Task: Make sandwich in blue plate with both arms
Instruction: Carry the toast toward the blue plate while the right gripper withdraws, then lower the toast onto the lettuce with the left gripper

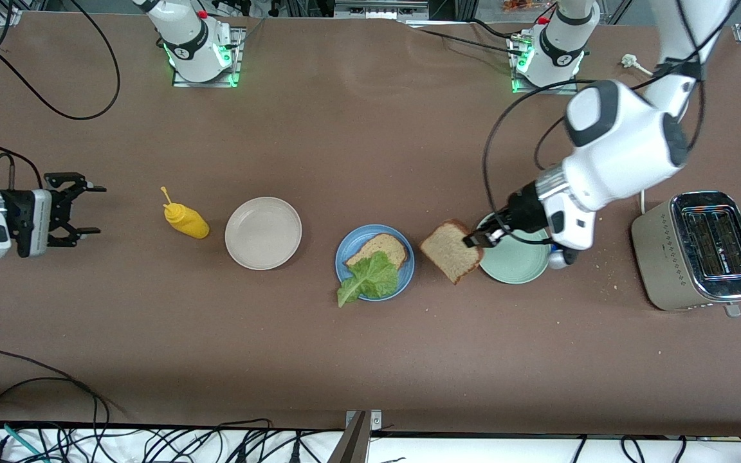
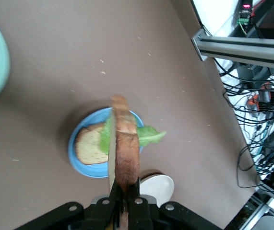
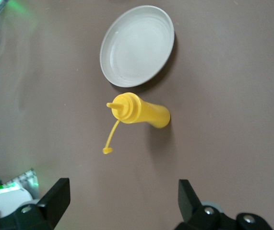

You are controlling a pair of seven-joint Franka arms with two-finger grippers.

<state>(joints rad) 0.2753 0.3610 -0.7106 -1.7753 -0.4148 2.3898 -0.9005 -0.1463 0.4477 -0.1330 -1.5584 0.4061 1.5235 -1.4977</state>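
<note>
L fingers pinch toast; R fingers open.

Bright even overhead light, soft short shadows.

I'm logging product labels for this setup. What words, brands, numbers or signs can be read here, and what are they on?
None can be read.
Toaster: small pale mark between its slots, too small to read.
Arm bases: dark round marks, too blurred to read.
Yellow squeeze bottle, blue plate, beige plate, pale green plate: no lettering visible.
</note>
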